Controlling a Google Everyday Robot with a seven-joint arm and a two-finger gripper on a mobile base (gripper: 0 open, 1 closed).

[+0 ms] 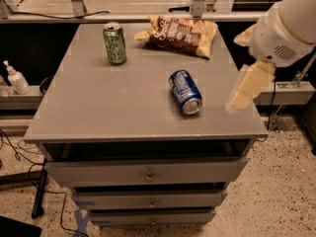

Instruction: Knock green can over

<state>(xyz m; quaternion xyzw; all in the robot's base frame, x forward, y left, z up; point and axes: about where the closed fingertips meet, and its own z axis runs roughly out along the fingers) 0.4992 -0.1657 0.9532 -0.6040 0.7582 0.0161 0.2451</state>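
The green can (114, 43) stands upright near the far left of the grey cabinet top (98, 107). It is light green with pale mottling and a silver rim. My gripper (248, 88) hangs from the white arm at the right edge of the cabinet top, about midway from front to back. It is well to the right of the green can and nearer the camera, not touching anything. It appears as a blurred cream shape.
A blue can (185, 92) with white lettering lies on its side in the middle right of the top. A brown chip bag (178, 34) lies at the far edge. A white bottle (16, 78) stands on a shelf at the left. Drawers sit below.
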